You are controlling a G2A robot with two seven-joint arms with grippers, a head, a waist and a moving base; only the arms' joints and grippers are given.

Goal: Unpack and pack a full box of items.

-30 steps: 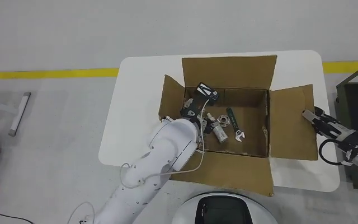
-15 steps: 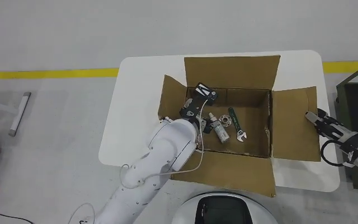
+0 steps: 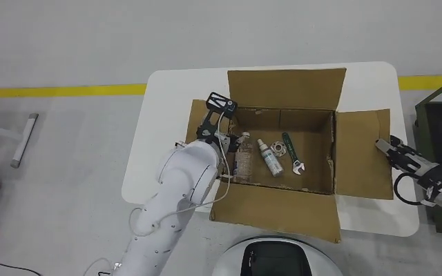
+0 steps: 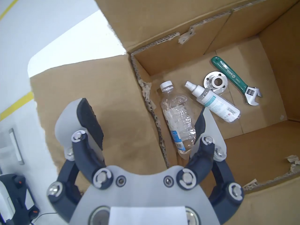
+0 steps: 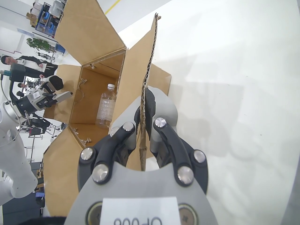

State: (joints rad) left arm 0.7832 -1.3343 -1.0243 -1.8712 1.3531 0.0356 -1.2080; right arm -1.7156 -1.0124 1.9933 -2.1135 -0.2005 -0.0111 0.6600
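The left gripper (image 4: 144,114), wide open and empty, hangs over the left wall of the box (image 3: 286,88), the clear bottle (image 4: 178,120) lying on the floor just inside that wall, while the right gripper (image 5: 145,112) pinches the right flap (image 3: 359,152).

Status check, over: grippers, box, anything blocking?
Left gripper open, empty, over left wall of box. Right gripper shut on right flap. Bottle, spray, flange, wrench inside, uncovered.

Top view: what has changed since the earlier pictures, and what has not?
The left claw, open, withdrew from the box toward its left flap, uncovering a clear bottle. The right claw stayed shut on the right flap; spray bottle, flange and wrench lie unmoved.
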